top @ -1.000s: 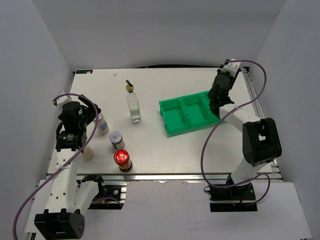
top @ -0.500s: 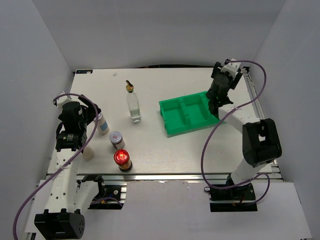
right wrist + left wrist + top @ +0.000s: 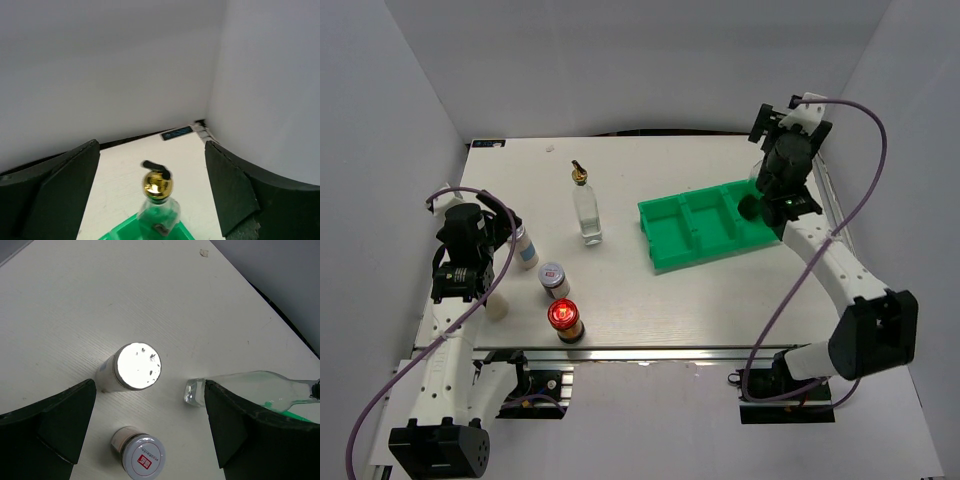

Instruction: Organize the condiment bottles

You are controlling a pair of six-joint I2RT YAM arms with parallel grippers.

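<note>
Right wrist view only: a tall clear glass bottle with a gold pourer top (image 3: 158, 192) is shown upright in the green three-compartment plastic tray (image 3: 680, 240). In the top view it is masked by the right arm.
Left wrist view only: the pierced lid of a silver-lidded white shaker (image 3: 136, 366) is seen from above.
Right end effector (image 3: 787, 121): spread wide and empty, held above the trayed bottle.
Left end effector (image 3: 150, 387): spread wide and empty, held over the shaker.
Loose bottles: a second gold-topped glass bottle (image 3: 585, 208), the shaker, a small jar with a red-marked lid (image 3: 553, 276) and a dark red-capped bottle (image 3: 564, 317) stand on the white surface (image 3: 650, 300), well apart from the tray.
Hard to make out: a pale object (image 3: 498, 306) under the left arm cannot be identified.
Change: the right end effector, low at the tray's right end half a second ago, has been raised. Nothing else has moved.
</note>
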